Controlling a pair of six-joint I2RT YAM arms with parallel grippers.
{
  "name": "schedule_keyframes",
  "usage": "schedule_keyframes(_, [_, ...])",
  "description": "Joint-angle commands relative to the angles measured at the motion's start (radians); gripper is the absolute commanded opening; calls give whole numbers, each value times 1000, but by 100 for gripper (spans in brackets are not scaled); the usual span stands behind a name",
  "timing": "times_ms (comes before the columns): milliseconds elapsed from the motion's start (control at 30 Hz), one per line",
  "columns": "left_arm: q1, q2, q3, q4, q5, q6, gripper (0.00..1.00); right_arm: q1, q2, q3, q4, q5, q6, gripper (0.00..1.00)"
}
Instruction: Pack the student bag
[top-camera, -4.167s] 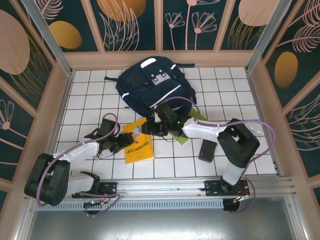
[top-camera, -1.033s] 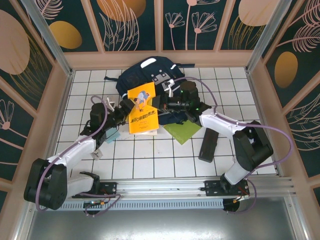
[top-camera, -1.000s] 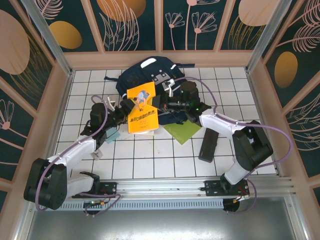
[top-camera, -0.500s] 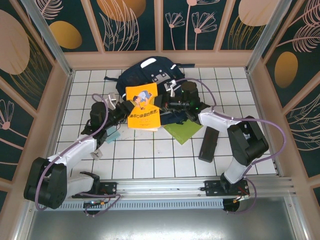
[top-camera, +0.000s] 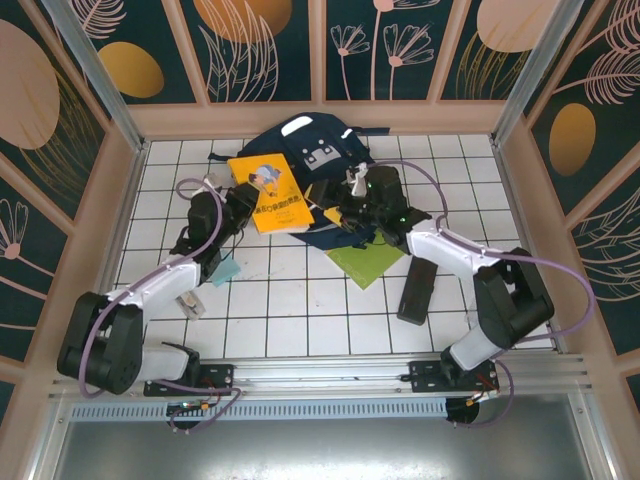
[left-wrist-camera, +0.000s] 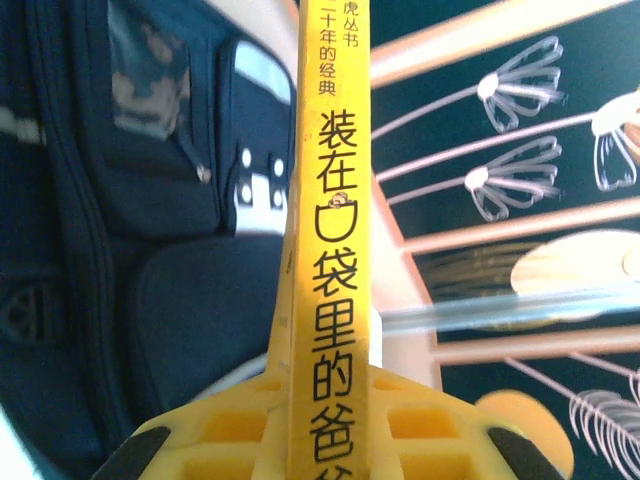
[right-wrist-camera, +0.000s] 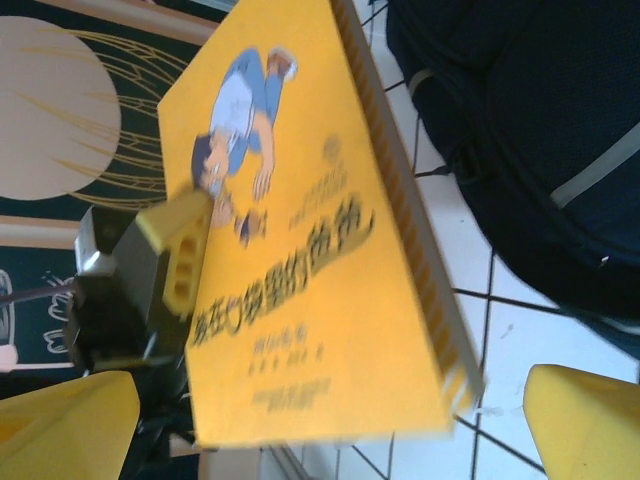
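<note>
The student bag (top-camera: 300, 150) is a navy backpack lying at the back middle of the tiled floor; it shows too as the student bag (left-wrist-camera: 150, 250) and the student bag (right-wrist-camera: 520, 150). A yellow book (top-camera: 267, 192) hangs over the bag's left side, and my left gripper (top-camera: 243, 200) is shut on it. In the left wrist view the book's spine (left-wrist-camera: 330, 200) stands clamped in the left gripper (left-wrist-camera: 325, 425). My right gripper (top-camera: 350, 205) stands open just right of the book. From the right wrist, the book (right-wrist-camera: 300, 250) hangs apart from the right gripper (right-wrist-camera: 325, 430).
A green sheet (top-camera: 365, 262) lies on the tiles in front of the bag, with a black case (top-camera: 415, 288) to its right. A small teal item (top-camera: 225, 268) lies by the left arm. Patterned walls close in the floor on three sides.
The left gripper shut on the book, then the right gripper opened and let go. The book has moved up and to the left with the left gripper.
</note>
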Motion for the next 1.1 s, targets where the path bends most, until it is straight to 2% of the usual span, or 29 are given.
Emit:
schedule_keyframes(0, [-7, 39, 64, 225, -106, -3, 0, 56, -19, -50, 112, 23, 118, 99])
schedule_keyframes(267, [-65, 125, 88, 353, -164, -115, 0, 129, 89, -113, 560, 7, 367, 99])
schedule_keyframes(567, [-145, 113, -1, 444, -242, -242, 0, 149, 242, -72, 801, 58, 495, 99])
schedule_keyframes(700, [-159, 117, -4, 443, -240, -257, 0, 144, 241, -104, 865, 129, 497, 94])
schedule_keyframes(800, [-164, 123, -16, 442, -241, -270, 0, 132, 206, -115, 823, 185, 458, 81])
schedule_keyframes(1000, [-168, 122, -33, 426, -264, -274, 0, 124, 142, -116, 698, 264, 397, 39])
schedule_keyframes(1067, [-168, 124, -28, 415, -259, -269, 0, 117, 137, -111, 687, 267, 385, 18])
